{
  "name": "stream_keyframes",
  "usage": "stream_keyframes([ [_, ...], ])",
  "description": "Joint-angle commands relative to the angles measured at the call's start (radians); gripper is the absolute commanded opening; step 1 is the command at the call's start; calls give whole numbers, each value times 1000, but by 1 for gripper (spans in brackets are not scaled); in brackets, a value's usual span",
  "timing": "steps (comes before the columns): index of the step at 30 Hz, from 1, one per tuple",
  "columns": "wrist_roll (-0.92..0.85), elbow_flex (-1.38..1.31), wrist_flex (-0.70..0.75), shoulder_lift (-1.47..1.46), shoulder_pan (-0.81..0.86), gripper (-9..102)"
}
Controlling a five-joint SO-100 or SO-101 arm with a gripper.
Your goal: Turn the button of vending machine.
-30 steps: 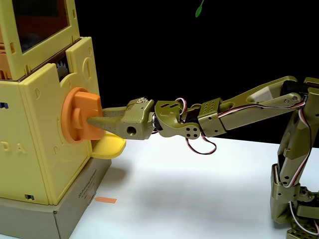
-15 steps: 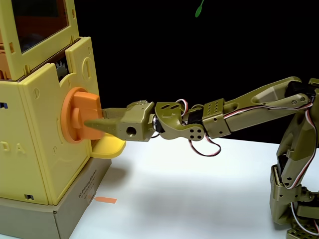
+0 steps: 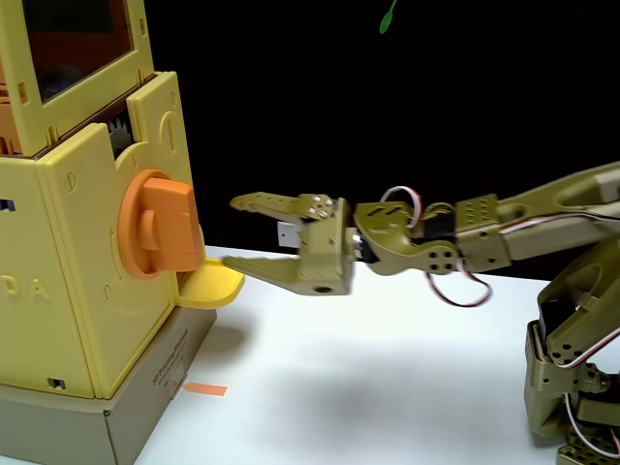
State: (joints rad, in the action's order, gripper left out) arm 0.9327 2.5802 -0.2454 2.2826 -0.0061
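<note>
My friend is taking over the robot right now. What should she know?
Gripper: open, holding nothing, pulled back to the right of the button, not touching it.
Vending machine: standing on a cardboard box at left; the button sits on its side face, its bar upright, just above the small yellow tray.
Done: the gripper was on the bar a second ago and has let go.
Left: check whether the turn was enough.

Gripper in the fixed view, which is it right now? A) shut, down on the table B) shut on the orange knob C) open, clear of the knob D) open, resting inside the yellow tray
C: the gripper has its jaws spread, with a gap of dark background between its fingertips and the button on the vending machine.
</note>
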Motion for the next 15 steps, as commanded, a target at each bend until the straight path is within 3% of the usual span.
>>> stream_keyframes([
  [1,-446,52,67,143,-17,36],
  [5,-1065,66,163,249,-35,44],
  [9,-1628,66,133,235,-37,47],
  [15,-2091,60,-66,83,-5,46],
])
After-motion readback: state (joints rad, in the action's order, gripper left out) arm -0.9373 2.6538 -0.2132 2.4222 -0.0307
